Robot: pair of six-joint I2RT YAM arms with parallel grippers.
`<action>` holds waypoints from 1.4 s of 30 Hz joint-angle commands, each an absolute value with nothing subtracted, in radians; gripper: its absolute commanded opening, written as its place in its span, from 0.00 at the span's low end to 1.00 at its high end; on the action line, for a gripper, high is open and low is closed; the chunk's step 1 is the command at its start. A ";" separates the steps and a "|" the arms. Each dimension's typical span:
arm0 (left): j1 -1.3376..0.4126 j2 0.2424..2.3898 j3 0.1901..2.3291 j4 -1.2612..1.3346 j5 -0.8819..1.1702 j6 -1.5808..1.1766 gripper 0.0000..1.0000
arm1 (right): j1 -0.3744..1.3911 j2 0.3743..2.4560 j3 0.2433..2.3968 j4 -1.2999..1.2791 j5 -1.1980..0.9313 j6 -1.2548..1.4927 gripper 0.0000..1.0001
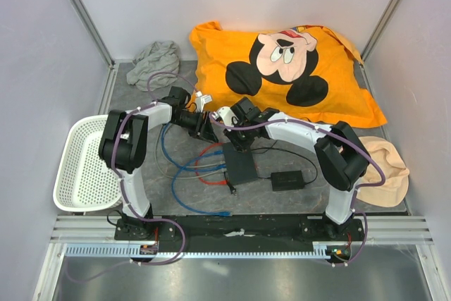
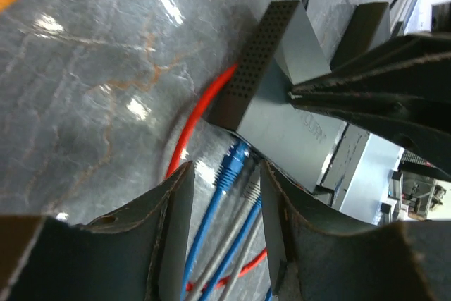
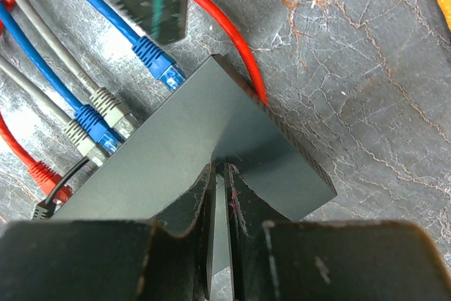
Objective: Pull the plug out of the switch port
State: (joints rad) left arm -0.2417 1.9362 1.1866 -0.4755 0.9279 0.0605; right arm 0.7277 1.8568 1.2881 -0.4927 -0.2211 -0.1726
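Note:
The switch [image 1: 240,165] is a flat black box on the grey mat, also seen in the left wrist view [image 2: 282,114] and the right wrist view [image 3: 204,139]. Several blue, grey and red plugs sit along one long edge. My left gripper [image 2: 225,174] is open, its fingers either side of a blue plug [image 2: 230,166] and a grey cable, close to the sockets; from above it shows at the switch's far left corner [image 1: 209,130]. That blue plug [image 3: 159,62] is the end one. My right gripper [image 3: 220,168] is shut, its tips pressed down on the switch's top [image 1: 236,142].
A black power brick [image 1: 287,180] lies right of the switch. Blue and red cables [image 1: 190,174] loop on the mat to its left. A white basket [image 1: 83,167] stands at the left. An orange pillow [image 1: 282,68] and a grey cloth [image 1: 151,61] lie behind, a peach cloth [image 1: 386,170] at the right.

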 commanded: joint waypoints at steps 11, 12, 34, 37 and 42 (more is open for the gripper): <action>-0.294 2.034 1.183 -0.396 1.023 0.009 0.43 | 0.712 1.875 1.229 -0.549 -0.069 -0.213 0.19; -0.296 2.039 1.187 -0.396 1.026 0.009 0.43 | 0.710 1.876 1.229 -0.549 -0.069 -0.213 0.19; -0.295 2.148 1.246 -0.520 1.170 0.123 0.31 | 0.712 1.888 1.233 -0.552 -0.067 -0.215 0.21; -0.291 2.149 1.249 -0.534 1.183 0.138 0.28 | 0.712 1.888 1.233 -0.554 -0.067 -0.215 0.22; -0.278 2.157 1.249 -0.564 1.204 0.176 0.28 | 0.712 1.888 1.232 -0.554 -0.068 -0.215 0.22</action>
